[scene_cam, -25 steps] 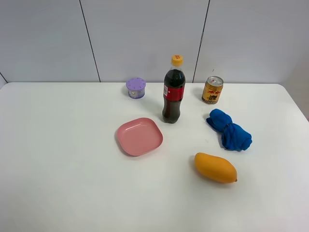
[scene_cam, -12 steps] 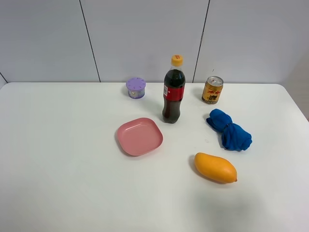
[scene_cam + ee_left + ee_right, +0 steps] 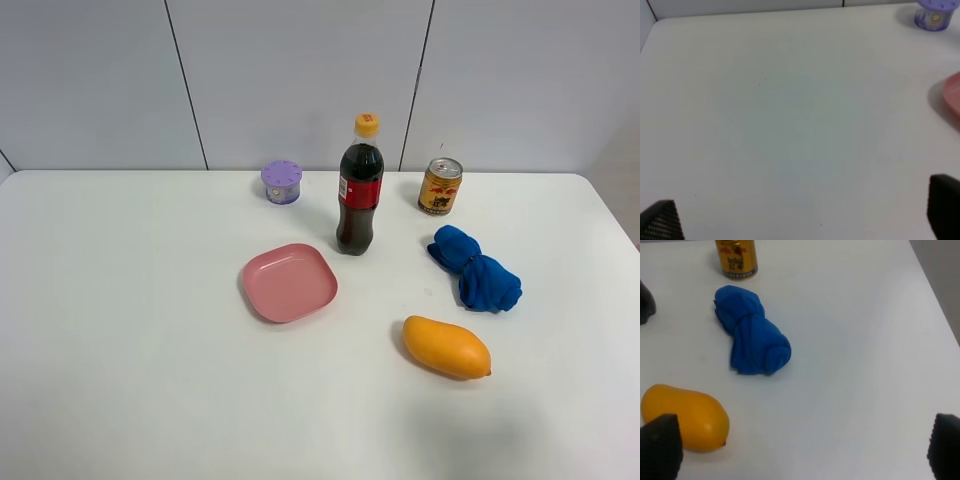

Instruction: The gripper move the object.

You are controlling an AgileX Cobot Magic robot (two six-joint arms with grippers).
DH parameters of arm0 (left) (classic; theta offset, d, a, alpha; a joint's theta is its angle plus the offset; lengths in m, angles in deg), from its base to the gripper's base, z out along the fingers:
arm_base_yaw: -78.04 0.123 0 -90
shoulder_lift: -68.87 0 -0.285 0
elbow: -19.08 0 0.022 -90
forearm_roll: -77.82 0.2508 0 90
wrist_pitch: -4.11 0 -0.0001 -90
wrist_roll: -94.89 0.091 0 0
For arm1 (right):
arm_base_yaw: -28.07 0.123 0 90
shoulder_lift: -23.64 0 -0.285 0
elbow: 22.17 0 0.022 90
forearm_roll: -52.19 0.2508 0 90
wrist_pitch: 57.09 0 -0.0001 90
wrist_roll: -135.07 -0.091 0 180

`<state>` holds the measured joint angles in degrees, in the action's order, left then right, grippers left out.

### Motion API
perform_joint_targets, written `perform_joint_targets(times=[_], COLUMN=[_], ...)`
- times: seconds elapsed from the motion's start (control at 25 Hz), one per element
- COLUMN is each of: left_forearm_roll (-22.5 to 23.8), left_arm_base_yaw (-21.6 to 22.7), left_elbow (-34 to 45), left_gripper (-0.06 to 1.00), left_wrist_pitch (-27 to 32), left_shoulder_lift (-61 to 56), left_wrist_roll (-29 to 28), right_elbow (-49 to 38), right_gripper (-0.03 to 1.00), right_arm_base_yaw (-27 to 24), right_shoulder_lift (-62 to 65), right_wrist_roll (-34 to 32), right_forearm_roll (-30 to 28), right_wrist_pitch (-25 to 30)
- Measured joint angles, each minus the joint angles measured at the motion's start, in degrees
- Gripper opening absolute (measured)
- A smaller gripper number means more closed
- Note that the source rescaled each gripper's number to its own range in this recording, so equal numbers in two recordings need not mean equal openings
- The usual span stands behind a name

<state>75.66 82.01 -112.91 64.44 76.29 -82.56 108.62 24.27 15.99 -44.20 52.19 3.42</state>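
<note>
meanwhile both grippers, left gripper (image 3: 800,215) and right gripper (image 3: 805,452), are spread wide, holding nothing; the mango (image 3: 446,346) lies toward the table's (image 3: 120,330) front right, near the blue cloth (image 3: 476,268).

High camera looks down across the whole table (image 3: 120,380) toward the back wall. Left wrist view, closer, shares the pink plate (image 3: 953,97); right wrist shares the mango (image 3: 687,416).

Only black fingertips of each end effector show.
Left end effector (image 3: 800,212): one fingertip (image 3: 661,221) has a fine grid texture. Right end effector (image 3: 802,450): rounded matte black fingertips (image 3: 660,446), no cables or markings visible.
</note>
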Motion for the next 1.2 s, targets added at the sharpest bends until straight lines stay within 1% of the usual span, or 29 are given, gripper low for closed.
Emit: perform_joint_targets(times=[0.24, 1.2], left_forearm_roll=[0.0, 0.0], left_arm_base_yaw=[0.0, 0.0], left_elbow=[0.0, 0.0], left_gripper=[1.0, 1.0], left_wrist_pitch=[0.0, 0.0], left_shoulder_lift=[0.0, 0.0], left_wrist_roll=[0.0, 0.0], right_elbow=[0.0, 0.0], right_gripper=[1.0, 1.0], right_arm_base_yaw=[0.0, 0.0], right_shoulder_lift=[0.0, 0.0], right_wrist_roll=[-1.4, -1.9], right_forearm_roll=[-0.9, -1.1], right_wrist_pitch=[0.0, 0.0])
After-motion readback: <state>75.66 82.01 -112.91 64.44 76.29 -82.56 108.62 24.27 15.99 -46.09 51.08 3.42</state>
